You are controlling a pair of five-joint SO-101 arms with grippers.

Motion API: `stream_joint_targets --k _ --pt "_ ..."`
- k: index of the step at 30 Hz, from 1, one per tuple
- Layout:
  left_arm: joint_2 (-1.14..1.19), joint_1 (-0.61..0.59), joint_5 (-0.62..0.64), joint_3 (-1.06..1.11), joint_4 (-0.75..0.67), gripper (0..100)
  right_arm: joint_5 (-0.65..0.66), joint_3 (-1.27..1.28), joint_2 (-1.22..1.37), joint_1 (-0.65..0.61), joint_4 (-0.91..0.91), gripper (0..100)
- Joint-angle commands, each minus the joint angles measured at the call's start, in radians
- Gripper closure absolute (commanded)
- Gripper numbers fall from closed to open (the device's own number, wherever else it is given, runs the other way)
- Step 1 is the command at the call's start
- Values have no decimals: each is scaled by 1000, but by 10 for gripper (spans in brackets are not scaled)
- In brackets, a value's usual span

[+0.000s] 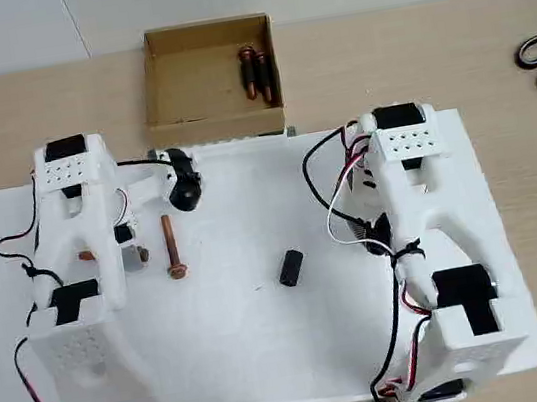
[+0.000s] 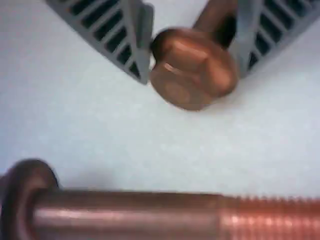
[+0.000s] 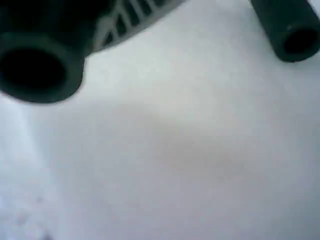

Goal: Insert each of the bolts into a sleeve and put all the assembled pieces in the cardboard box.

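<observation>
Left end effector [image 2: 195, 72] pinching a copper bolt [image 2: 190, 67], right end effector [image 1: 374, 233] clamped on a black sleeve [image 3: 35, 67], we should align shank and bore squarely before pushing.

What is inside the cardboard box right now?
Two sleeved bolts lie side by side near the right wall of the cardboard box; the rest of its floor looks bare. The near wall hides a strip of floor.
</observation>
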Motion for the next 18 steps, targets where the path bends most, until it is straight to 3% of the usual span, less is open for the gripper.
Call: stream_joint_targets --k 1,6,18 --pt "-9 -40 -279 -18 -11 903 6 -5 -51 5 -1 996" --pt "-9 -41 -307 -70 64 902 6 -5 -51 5 -5 996" --pt "-9 -44 -307 -82 66 900 9 -6 -53 7 -5 996"
